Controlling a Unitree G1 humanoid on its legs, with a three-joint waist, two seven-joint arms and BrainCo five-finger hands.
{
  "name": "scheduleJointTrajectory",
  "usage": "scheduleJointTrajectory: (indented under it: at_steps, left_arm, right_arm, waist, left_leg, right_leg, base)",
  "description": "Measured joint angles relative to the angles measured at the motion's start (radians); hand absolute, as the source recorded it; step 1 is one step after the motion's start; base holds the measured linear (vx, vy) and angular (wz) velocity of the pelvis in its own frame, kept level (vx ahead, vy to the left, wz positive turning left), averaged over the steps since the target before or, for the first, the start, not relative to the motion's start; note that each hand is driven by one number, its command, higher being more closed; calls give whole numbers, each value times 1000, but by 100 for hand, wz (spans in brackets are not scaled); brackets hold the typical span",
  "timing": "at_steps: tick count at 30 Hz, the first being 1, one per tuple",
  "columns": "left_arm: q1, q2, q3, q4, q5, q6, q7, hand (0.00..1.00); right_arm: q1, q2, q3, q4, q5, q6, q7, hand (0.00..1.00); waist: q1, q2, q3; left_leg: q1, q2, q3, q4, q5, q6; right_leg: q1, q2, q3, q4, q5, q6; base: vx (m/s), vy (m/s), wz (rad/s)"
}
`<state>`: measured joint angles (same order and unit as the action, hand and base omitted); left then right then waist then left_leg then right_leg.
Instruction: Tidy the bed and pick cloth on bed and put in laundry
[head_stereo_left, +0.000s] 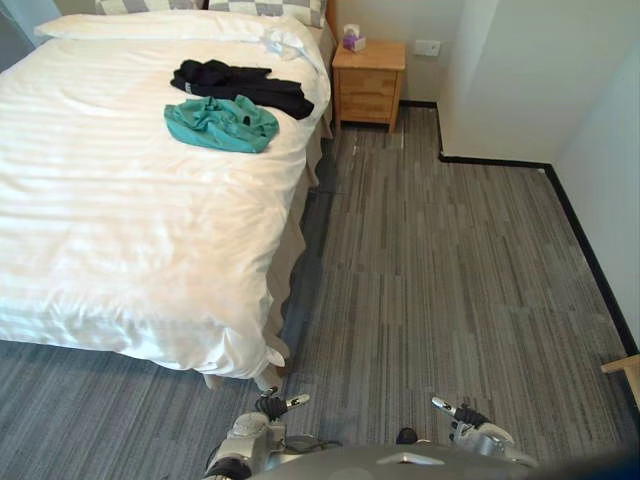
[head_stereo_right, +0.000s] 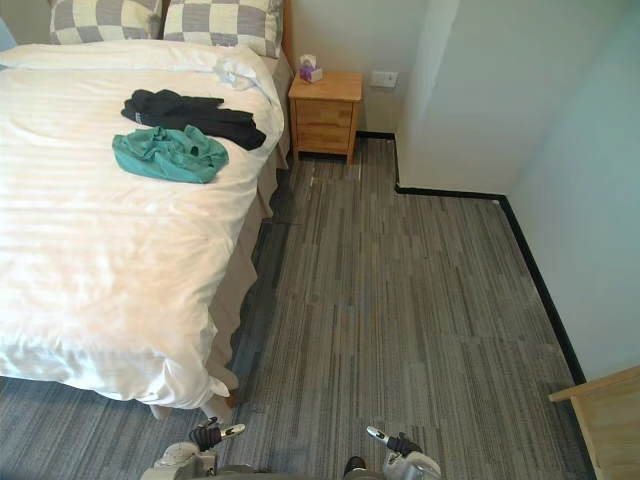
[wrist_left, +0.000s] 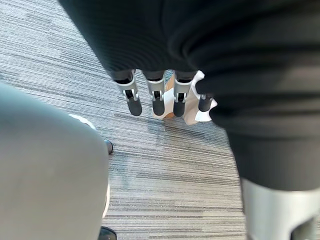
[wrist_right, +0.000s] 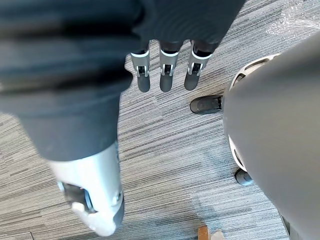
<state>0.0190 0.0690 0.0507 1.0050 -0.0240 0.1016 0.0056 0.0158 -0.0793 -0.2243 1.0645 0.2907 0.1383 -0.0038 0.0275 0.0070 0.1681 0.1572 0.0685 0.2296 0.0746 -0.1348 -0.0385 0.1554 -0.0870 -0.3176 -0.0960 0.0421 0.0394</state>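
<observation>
A teal cloth (head_stereo_left: 221, 124) lies crumpled on the white bed (head_stereo_left: 120, 230) near its right side. Just behind it and touching it lies a black garment (head_stereo_left: 243, 86). Both are far ahead of my hands. My left hand (head_stereo_left: 272, 408) hangs low by the bed's near corner, over the carpet, fingers (wrist_left: 158, 100) straight and holding nothing. My right hand (head_stereo_left: 462, 415) hangs low on the other side, fingers (wrist_right: 167, 75) straight over the floor, empty.
A wooden nightstand (head_stereo_left: 368, 80) with a small tissue box (head_stereo_left: 353, 39) stands right of the bed by the wall. Checked pillows (head_stereo_right: 165, 22) lie at the bed's head. A white wall corner (head_stereo_left: 470, 90) juts in at the right. A wooden edge (head_stereo_right: 600, 415) shows lower right.
</observation>
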Motion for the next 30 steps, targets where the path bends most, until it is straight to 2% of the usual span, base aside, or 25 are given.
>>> scheduleJointTrajectory:
  at_steps: [3,6,8,10,11,12,13,14,15,16,17,19,20,21,22,23,27,30]
  left_arm:
    - [12,-1,14,1,-46,-13,-3,0]
    - [24,-6,53,14,-87,-40,-9,0]
    - [36,-14,91,21,-95,-67,-10,0]
    - [55,-21,137,17,-107,-102,-8,0]
    - [76,-22,169,-5,-120,-131,-6,0]
    - [87,-20,196,-19,-133,-150,-5,0]
    - [87,-20,206,-29,-141,-157,-4,0]
    - [88,-30,220,-49,-145,-166,-3,0]
    - [89,-39,226,-65,-146,-184,-4,0]
    - [92,-43,225,-72,-146,-189,-3,0]
    - [95,-54,216,-81,-146,-199,-4,0]
    - [100,-59,191,-86,-153,-202,-7,0]
    - [103,-63,184,-91,-155,-202,-8,0]
    - [105,-66,185,-91,-161,-201,-8,0]
    - [113,-68,186,-92,-180,-201,-8,0]
    - [124,-59,183,-91,-185,-200,-8,0]
    - [122,-53,182,-87,-199,-196,-9,0]
    - [123,-53,183,-72,-191,-192,-8,0]
  right_arm:
    - [46,8,-8,-15,0,-47,28,0]
    - [92,32,-81,-40,13,-116,58,0]
    - [130,36,-93,-46,22,-166,94,0]
    - [167,50,-103,-48,22,-200,127,0]
    - [183,55,-102,-57,22,-209,145,0]
    - [190,61,-87,-74,21,-212,152,0]
    - [193,62,-78,-77,19,-212,153,0]
    - [202,61,-58,-92,18,-212,156,0]
    - [207,54,-42,-113,19,-211,158,0]
    - [209,51,-41,-120,18,-210,159,0]
    - [210,47,-43,-132,17,-210,160,0]
    - [207,38,-44,-134,16,-209,163,0]
    - [201,31,-45,-138,16,-207,170,0]
    - [201,28,-46,-138,15,-205,172,0]
    - [210,26,-49,-129,-3,-204,171,0]
    - [210,30,-42,-124,-20,-199,171,0]
    - [202,34,-39,-106,-42,-199,169,0]
    - [204,27,-43,-105,-69,-190,158,0]
  waist:
    - [-12,-1,1]
    - [-25,-7,2]
    - [-36,-17,1]
    - [-34,-25,-1]
    - [-30,-16,0]
    - [-26,-25,2]
    - [-26,-31,4]
    - [-21,-26,9]
    - [-13,-22,20]
    - [-9,-22,19]
    - [-10,-18,19]
    - [-12,-3,23]
    - [-16,8,28]
    - [-17,14,28]
    - [-9,16,25]
    - [-1,9,9]
    - [7,-16,-5]
    - [11,-5,-24]
  left_leg:
    - [-1,0,5,-10,1,1]
    - [1,-2,7,-32,9,4]
    - [3,1,10,-35,8,2]
    - [-7,23,30,8,-24,-12]
    - [-37,57,50,95,-70,-32]
    - [-95,98,62,270,-108,-58]
    - [-137,120,61,375,-107,-59]
    - [-217,162,42,582,-73,-51]
    - [-280,182,9,736,-24,-56]
    - [-290,179,-4,764,-46,-63]
    - [-302,164,-15,743,-105,-64]
    - [-302,116,-10,571,-129,-53]
    - [-299,92,6,420,-111,-42]
    - [-298,82,14,345,-93,-42]
    - [-274,63,34,276,-24,9]
    - [-247,31,67,233,-30,11]
    - [-240,-3,114,252,-78,60]
    - [-192,-35,134,210,-102,78]
  right_leg:
    - [-7,1,5,-2,0,0]
    - [-10,3,6,-5,0,0]
    - [-9,7,9,-5,-7,-3]
    - [-5,19,32,0,-28,-13]
    - [-6,34,52,3,-51,-28]
    - [-9,46,67,27,-71,-39]
    - [-13,49,76,43,-81,-43]
    - [-16,55,91,81,-108,-55]
    - [-5,57,115,121,-139,-68]
    - [-3,52,123,140,-153,-66]
    - [2,39,144,170,-175,-63]
    - [6,15,168,189,-195,-50]
    - [14,2,176,188,-206,-35]
    - [19,-2,180,187,-212,-26]
    - [35,-17,196,179,-225,-3]
    - [55,-40,202,155,-220,3]
    - [66,-84,192,140,-196,30]
    - [33,-109,194,232,-198,46]
  base:
    - [1,1,-6]
    - [33,9,-2]
    - [18,-3,-1]
    - [50,-30,-19]
    - [76,-52,-48]
    - [66,-60,-50]
    - [61,-71,-47]
    - [51,-67,-45]
    - [70,-41,-49]
    - [126,26,-45]
    - [159,69,-45]
    - [219,132,-36]
    - [206,164,-15]
    - [246,212,-22]
    - [304,204,-29]
    - [329,178,-27]
    - [326,128,-21]
    - [252,99,-20]
